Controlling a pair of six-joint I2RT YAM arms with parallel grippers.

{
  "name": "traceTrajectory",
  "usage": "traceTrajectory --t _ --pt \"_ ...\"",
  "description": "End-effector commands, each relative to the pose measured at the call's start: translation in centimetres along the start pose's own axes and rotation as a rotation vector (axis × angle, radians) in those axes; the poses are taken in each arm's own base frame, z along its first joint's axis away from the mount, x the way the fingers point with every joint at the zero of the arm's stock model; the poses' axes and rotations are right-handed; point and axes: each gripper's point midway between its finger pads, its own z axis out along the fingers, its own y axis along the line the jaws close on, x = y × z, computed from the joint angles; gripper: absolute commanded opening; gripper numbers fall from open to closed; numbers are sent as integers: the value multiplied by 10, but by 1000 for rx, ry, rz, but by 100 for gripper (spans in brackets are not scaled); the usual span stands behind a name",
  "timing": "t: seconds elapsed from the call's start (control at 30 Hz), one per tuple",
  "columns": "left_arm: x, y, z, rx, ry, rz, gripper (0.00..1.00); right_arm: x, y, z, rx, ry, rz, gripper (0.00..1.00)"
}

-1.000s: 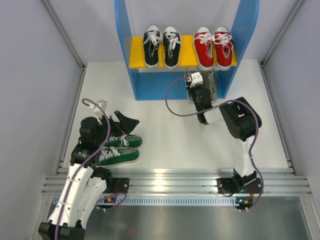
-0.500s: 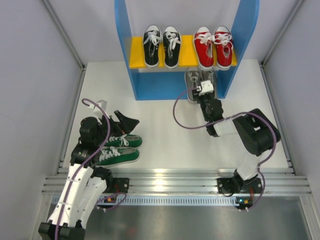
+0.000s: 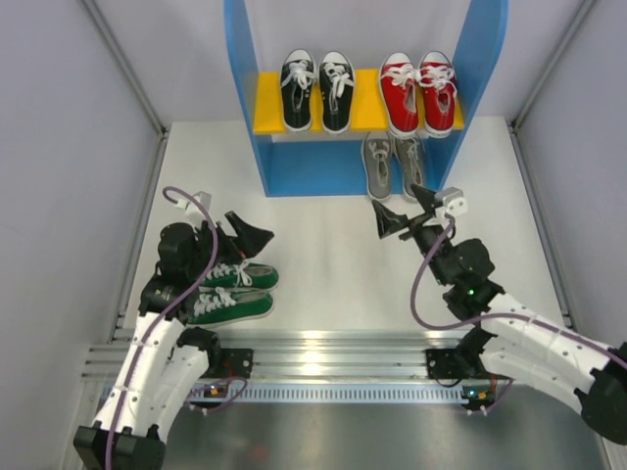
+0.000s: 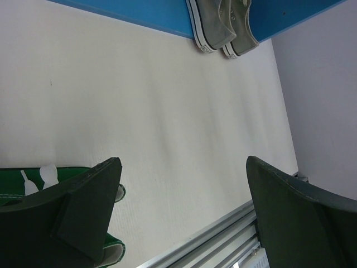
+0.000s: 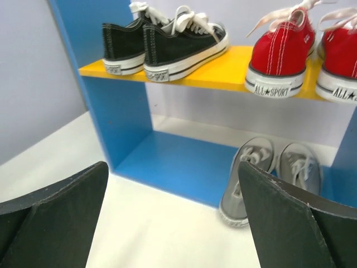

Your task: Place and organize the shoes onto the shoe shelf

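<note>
The shoe shelf (image 3: 247, 117) stands at the back with blue sides and a yellow board (image 5: 223, 70). A black pair (image 3: 316, 90) and a red pair (image 3: 419, 90) sit on the board. The grey pair (image 3: 393, 164) lies on the right of the blue base (image 5: 178, 162), heels toward me. The green pair (image 3: 233, 292) lies on the table at the left, under my left gripper (image 3: 233, 240). That gripper is open, its left finger over the green shoes (image 4: 33, 181). My right gripper (image 3: 407, 211) is open just in front of the grey pair (image 5: 273, 173), holding nothing.
An aluminium rail (image 3: 323, 352) runs along the near edge of the table. Grey walls (image 3: 69, 196) close in both sides. Purple cables (image 3: 421, 284) loop off both arms. The right blue side panel (image 3: 470, 88) stands close beside the grey shoes.
My right gripper has opened, let go of the grey shoe at the shelf base, and drawn back toward the near side. The left arm has barely moved.
</note>
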Motion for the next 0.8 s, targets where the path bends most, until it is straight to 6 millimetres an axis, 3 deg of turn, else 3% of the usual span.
traceTrajectory --t 0.0,0.07,0.13,0.17,0.23,0.33,0.37,0.4,0.5,0.77 --pt "-25 -25 -1 78 -67 23 99 44 22 -34 -87 243 101 99" --pt "-26 -26 1 84 -64 16 99 33 28 -46 -123 222 125 99" --pt "-27 -27 2 84 -62 7 99 38 34 -59 -152 256 148 99" --pt "-28 -28 2 85 -62 7 99 24 34 -63 -151 225 190 99" --pt "-30 -30 2 88 -65 4 99 15 29 -70 -124 226 234 99" --pt "-32 -32 2 93 -70 0 99 -6 21 -70 -70 227 284 99" --pt "-33 -32 4 96 -71 -1 99 1 16 -73 -38 278 269 100" --pt "-34 -35 4 106 -71 -5 99 -13 14 -71 -25 269 275 100" --pt "-39 -42 4 127 -69 -8 99 -20 3 -71 36 287 251 100" --pt "-48 -53 -2 155 -99 21 99 -64 -16 -75 107 170 287 100"
